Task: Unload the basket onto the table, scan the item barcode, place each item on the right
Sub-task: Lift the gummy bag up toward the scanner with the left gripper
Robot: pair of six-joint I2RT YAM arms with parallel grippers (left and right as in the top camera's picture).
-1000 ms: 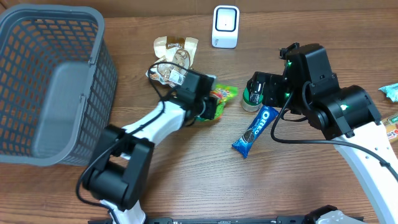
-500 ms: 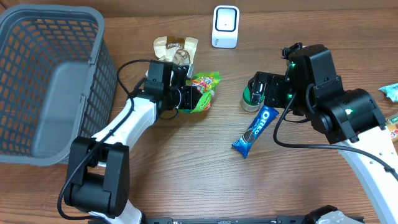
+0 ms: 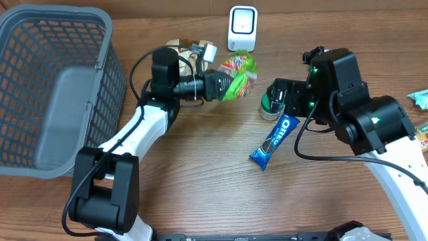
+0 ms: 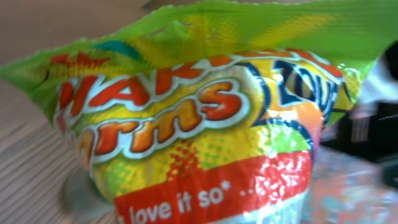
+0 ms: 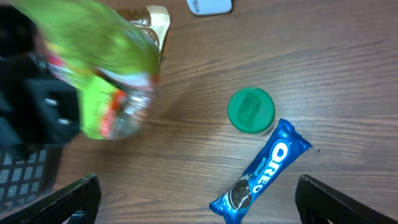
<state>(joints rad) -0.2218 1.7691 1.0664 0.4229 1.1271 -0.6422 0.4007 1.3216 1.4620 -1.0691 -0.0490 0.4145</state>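
Basket: a grey mesh basket (image 3: 114, 80) stands at the left end of the wooden table (image 3: 200, 194), open side up. From above I can see down to its solid grey floor.
Left gripper: the left gripper (image 3: 219, 86) is clamped tight on the snack bag, reaching out past the basket's right wall.
Snack bag: a green, yellow and red sweets bag (image 3: 237, 72) is held off the table and tilted. It is just in front of the white scanner (image 3: 242, 28), and I cannot tell whether they touch.
Bag, close up: the printed front (image 4: 199, 124) fills the left wrist view, with a red band along the bottom.
Right gripper: the right gripper (image 5: 196, 190) has its jaws spread wide, gripping nothing, and hangs above the tub and the biscuits.
Tub: a small round tub with a green lid (image 5: 250, 111) sits closed, its contents hidden.
Biscuit pack: a blue Oreo pack (image 5: 261, 171) lies flat beside the tub, its upper end close against it.
Other packets: a brown and white packet (image 3: 189, 50) lies behind the left arm. Two more (image 3: 419, 99) lie at the right edge.
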